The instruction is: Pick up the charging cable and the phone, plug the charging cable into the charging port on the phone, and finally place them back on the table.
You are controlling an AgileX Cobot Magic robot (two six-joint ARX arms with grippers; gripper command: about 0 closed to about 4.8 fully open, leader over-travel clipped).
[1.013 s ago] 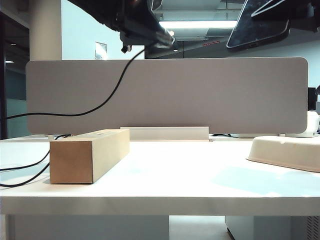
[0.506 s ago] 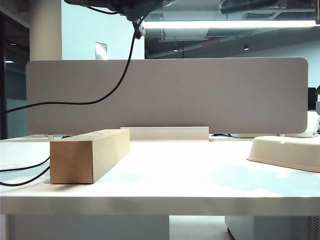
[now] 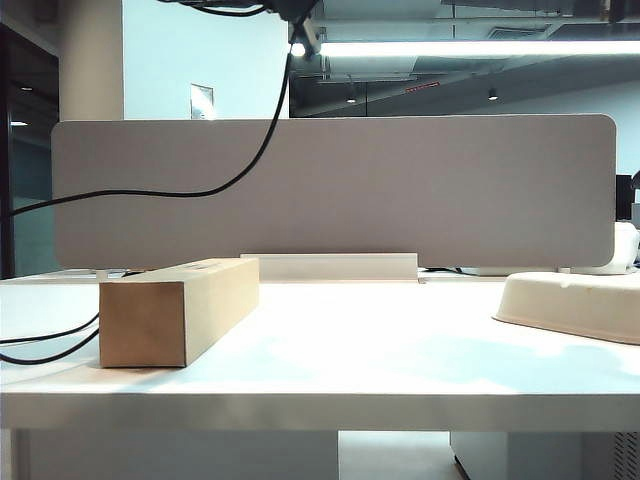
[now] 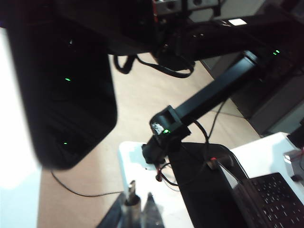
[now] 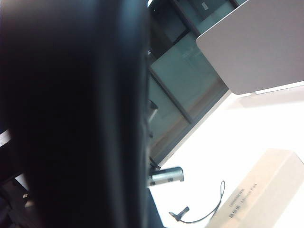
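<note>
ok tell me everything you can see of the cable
The cable is a thin black cord with a silvery metal plug. The left claw, high above the table, is shut on its plug end. From there the cord hangs down across the grey divider and out left; two more strands pass beside the box.

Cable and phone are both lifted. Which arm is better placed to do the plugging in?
Probably left: the left gripper holds the cable by its plug, free to advance toward the phone, which fills the right wrist view, apparently held in the right gripper.
</note>
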